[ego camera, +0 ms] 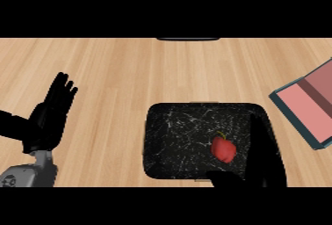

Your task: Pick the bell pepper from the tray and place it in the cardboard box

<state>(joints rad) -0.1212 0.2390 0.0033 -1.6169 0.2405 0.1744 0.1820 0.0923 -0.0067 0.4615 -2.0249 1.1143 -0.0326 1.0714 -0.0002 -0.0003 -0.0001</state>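
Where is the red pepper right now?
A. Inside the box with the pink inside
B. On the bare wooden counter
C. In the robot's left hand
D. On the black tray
D: the red bell pepper lies on the black tray, with the right hand close beside it, while the box sits apart at the right edge and the left hand rests open at the left.

Red bell pepper [224,149] lying in black marbled tray [170,145] on wooden desk [130,70].
Right hand [262,151] low over tray's right side, fingers straight, just beside pepper. Left hand [50,115] open at frame's left, fingers up. Cardboard box [310,107] at right edge, pink inside.
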